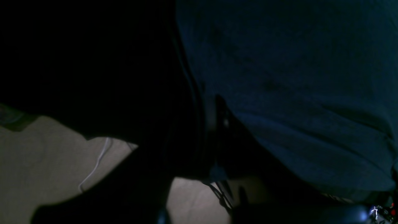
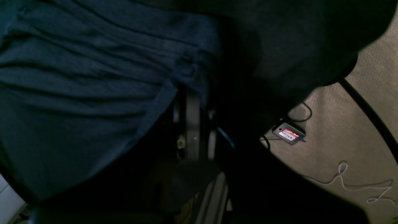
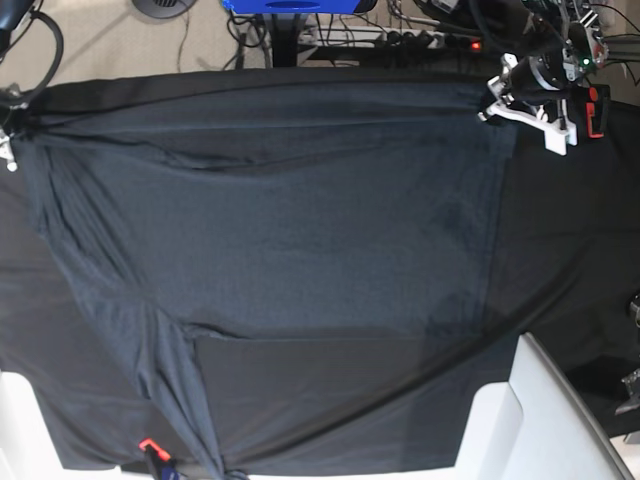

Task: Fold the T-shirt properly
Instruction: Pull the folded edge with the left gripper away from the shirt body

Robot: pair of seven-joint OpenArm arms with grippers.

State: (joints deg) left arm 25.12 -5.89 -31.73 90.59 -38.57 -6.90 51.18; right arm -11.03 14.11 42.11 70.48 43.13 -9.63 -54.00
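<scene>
The T-shirt [image 3: 270, 230] was seen spread wide over the table [image 3: 560, 250], which was covered in a blacker, smoother cloth. In the base view the shirt's far edge was stretched taut along the back of the table, from the upper left corner of the picture to the upper right. A sleeve [image 3: 170, 390] trailed down toward the near edge at the lower left, gathered into long folds.

The left hand [image 3: 497, 104] was found at the upper right of the base view, at the shirt's far corner, with its white fingers together on the fabric. In the left wrist view the grey-blue knit [image 1: 295, 93] filled the right half of the picture, hanging in soft creases beside the dark hand, whose tips could not be made out in the gloom.

The right hand [image 3: 8, 130] was barely visible at the left edge of the base view, where the cloth was pulled into a bunched point. In the right wrist view the shirt [image 2: 77, 93] was drawn in tight pleats toward the closed hand [image 2: 186, 73], which was clamped on a knot of fabric.

Beyond the table a beige carpet [image 2: 342, 140] was seen, with a small grey box [image 2: 289, 133] and white cable [image 2: 348, 182] lying on it.
</scene>
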